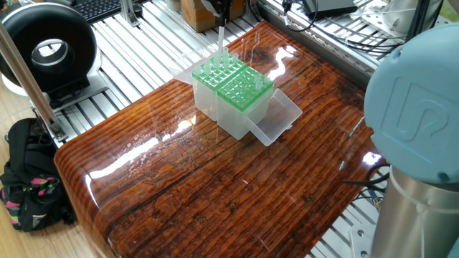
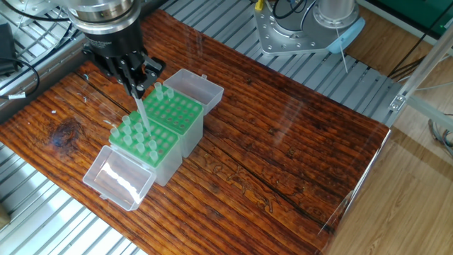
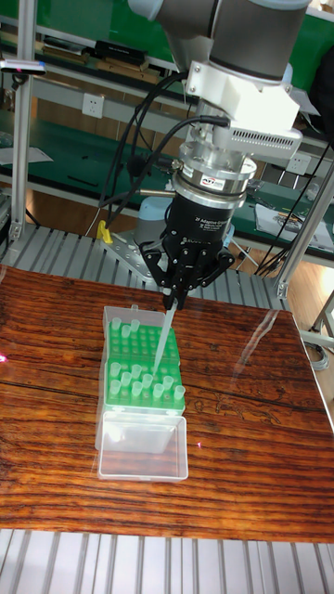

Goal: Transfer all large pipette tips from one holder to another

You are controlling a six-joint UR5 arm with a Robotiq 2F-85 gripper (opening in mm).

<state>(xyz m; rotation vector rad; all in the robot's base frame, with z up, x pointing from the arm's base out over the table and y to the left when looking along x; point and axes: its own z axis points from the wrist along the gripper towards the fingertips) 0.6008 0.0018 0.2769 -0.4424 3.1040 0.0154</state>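
One counter (image 2: 283,156), glossy dark wood grain, set on a ribbed metal bed, carries all items below. One UR5 arm, black and silver wrist, descends from above at the counter's far-left part in the other fixed view. One gripper (image 2: 139,91), fingers drawn together and pinched on the wide upper end of a single pipette tip (image 2: 141,112); the tip hangs near upright, slightly tilted, point downward, over the green racks. Two clear plastic holders with green perforated tops stand touching side by side: the near holder (image 2: 144,145), and the far holder (image 2: 172,113). Each has a clear hinged lid folded open: the near lid (image 2: 118,179) and the far lid (image 2: 199,88). Several large pipette tips (image 2: 136,138) stand upright in the near holder, filling a good part of its grid; a few tips (image 2: 163,91) stand along the far edge of the far holder, most of its holes bare. Whether the held tip's point is above or inside a hole cannot be told. In the tall fixed view the gripper (image 3: 176,299) sits above the back of the racks.
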